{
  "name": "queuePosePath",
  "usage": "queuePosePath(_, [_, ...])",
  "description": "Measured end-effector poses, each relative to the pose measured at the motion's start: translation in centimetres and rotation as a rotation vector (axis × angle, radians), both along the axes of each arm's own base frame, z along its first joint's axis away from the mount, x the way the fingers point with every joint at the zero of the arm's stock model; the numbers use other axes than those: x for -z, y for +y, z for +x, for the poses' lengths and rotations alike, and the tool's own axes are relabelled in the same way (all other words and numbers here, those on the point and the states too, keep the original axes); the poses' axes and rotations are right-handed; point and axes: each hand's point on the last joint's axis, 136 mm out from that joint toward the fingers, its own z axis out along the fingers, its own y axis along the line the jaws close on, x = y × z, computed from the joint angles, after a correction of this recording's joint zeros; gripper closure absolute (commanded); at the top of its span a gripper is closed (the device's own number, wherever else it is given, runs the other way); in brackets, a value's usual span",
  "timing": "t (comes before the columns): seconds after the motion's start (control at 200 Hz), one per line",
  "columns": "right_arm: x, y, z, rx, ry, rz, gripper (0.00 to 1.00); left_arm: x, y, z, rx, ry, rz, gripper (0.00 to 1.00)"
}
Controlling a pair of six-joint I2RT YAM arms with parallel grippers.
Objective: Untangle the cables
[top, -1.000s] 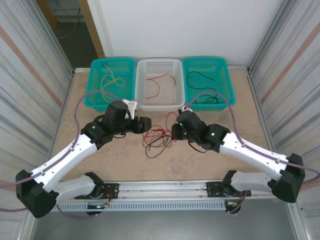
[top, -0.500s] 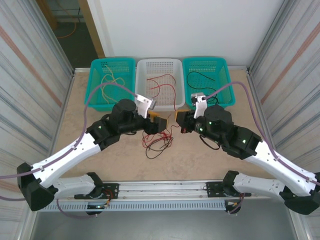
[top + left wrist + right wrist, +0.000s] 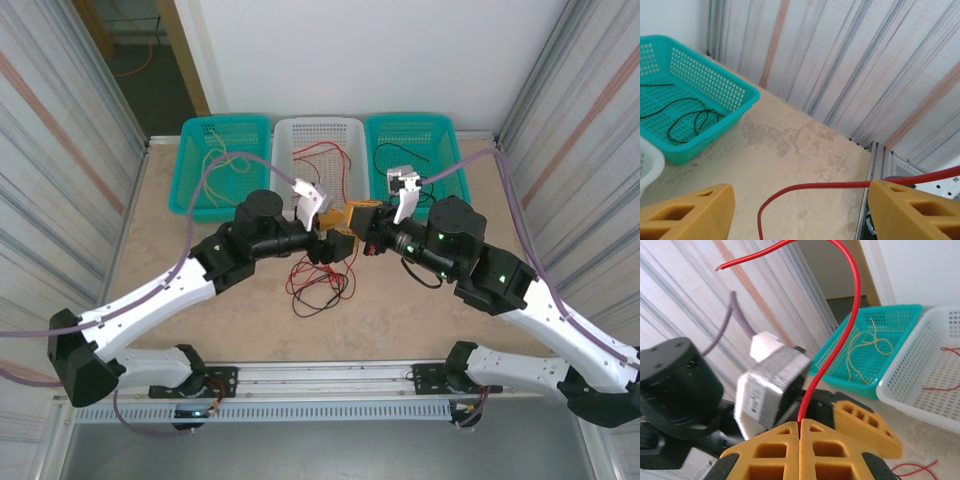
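A loose tangle of red and black cables (image 3: 318, 282) lies on the table below both grippers. My right gripper (image 3: 800, 424) is shut on a red cable (image 3: 852, 295) that rises from its fingertips and curls over to a free end. It meets the left gripper (image 3: 338, 232) above the tangle, where the right gripper (image 3: 362, 215) faces it closely. In the left wrist view the left gripper (image 3: 800, 200) is open, its yellow fingers (image 3: 687, 215) wide apart. A red cable (image 3: 830, 186) runs across that gap from the right finger and bends downward.
Three baskets stand along the back: a teal one (image 3: 190, 165) with yellow cables (image 3: 872, 342), a white one (image 3: 282, 170) with red cable, and a teal one (image 3: 458, 165) with black cable (image 3: 687, 117). Corrugated walls close both sides.
Both arms have risen off the tangle and the left one has swung toward the middle. The grippers now sit close together, with a red cable lifted up by the right one.
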Motion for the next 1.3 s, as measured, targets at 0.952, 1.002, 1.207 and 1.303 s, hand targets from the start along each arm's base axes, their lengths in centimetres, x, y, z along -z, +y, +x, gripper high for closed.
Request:
queuePosePath(0.952, [-4.4, -1.7, 1.5, 0.056, -0.068, 0.118, 1.0, 0.0, -0.9, -1.0, 0.087, -0.062, -0.049, 1.0])
queuePosePath(1.002, [-4.4, -2.2, 2.0, 0.08, -0.06, 0.125, 1.0, 0.2, -0.9, -1.2, 0.091, -0.061, -0.047, 1.0])
queuePosePath(1.207, [-3.8, -3.7, 4.6, 0.179, -0.006, 0.139, 1.0, 0.0, -1.8, -3.4, 0.153, -0.091, -0.045, 1.0])
queuePosePath(1.303, [-2.6, -3.6, 6.1, 0.212, 0.042, 0.121, 1.0, -0.1, -2.4, -4.7, 0.194, -0.122, -0.039, 1.0])
